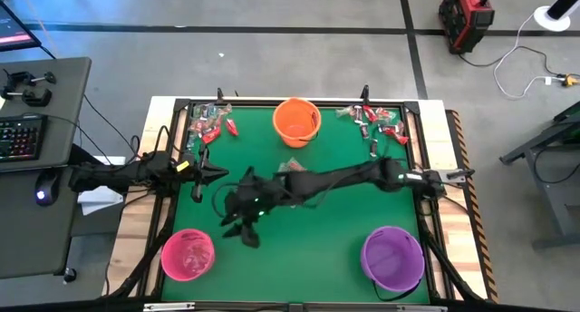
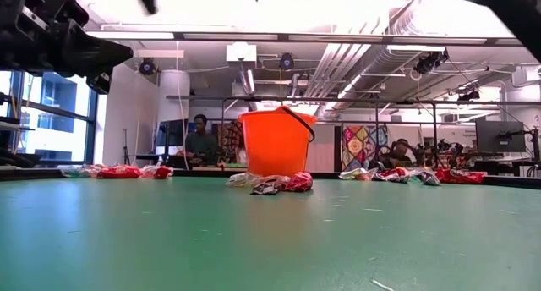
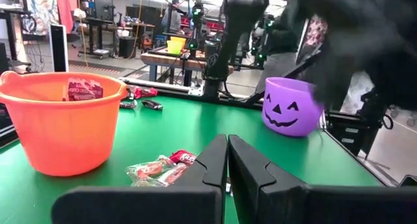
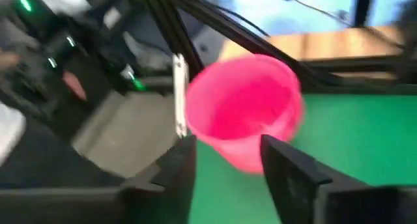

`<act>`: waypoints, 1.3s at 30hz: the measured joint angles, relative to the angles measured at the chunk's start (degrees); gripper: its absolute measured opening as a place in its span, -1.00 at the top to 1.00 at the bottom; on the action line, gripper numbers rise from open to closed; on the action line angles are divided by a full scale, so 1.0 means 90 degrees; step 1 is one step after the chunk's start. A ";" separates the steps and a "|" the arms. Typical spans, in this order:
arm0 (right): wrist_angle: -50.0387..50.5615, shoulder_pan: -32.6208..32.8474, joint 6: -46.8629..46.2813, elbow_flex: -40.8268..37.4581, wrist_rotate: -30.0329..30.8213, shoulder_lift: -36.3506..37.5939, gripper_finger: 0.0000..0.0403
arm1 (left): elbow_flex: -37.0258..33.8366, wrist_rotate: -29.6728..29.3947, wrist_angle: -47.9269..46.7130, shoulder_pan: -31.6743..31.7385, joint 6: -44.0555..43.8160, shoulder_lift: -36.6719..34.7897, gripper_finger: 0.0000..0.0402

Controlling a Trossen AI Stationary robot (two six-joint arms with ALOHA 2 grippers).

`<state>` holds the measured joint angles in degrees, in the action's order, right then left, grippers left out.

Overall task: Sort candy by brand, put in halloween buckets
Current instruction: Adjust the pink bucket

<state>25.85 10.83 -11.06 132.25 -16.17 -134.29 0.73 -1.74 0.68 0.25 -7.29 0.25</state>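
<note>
Fingers of the right gripper point(image 4: 225, 162) stand apart, empty, near the pink bucket point(image 4: 244, 113); the left gripper point(image 3: 227, 160) rests pressed together beside the candy point(image 3: 159, 168).

Robotics lab: workbenches point(image 3: 171, 55), ceiling ducts point(image 2: 355, 54)

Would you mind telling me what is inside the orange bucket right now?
The orange bucket holds one red-wrapped candy against its far inner wall. Its near wall covers the bottom in the left wrist view, but the high view looks down into it.
</note>
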 joint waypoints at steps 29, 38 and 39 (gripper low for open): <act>0.6902 0.1781 -0.4426 -0.1476 0.3440 0.2782 1.00 | 0.2887 0.0365 -0.0780 -0.0293 -0.2175 0.3166 1.00; 0.3873 0.1640 -0.5470 -0.5334 0.3109 0.4873 1.00 | 0.6069 0.1195 -0.6173 -0.2019 -0.3216 0.6006 1.00; 0.3588 0.1666 -0.5631 -0.5686 0.3108 0.5032 1.00 | 0.6161 0.1205 -0.6335 -0.2411 -0.3690 0.6099 1.00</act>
<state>58.14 25.82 -61.74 81.08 11.81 -89.00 56.18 9.11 -56.33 -21.46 -40.51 55.14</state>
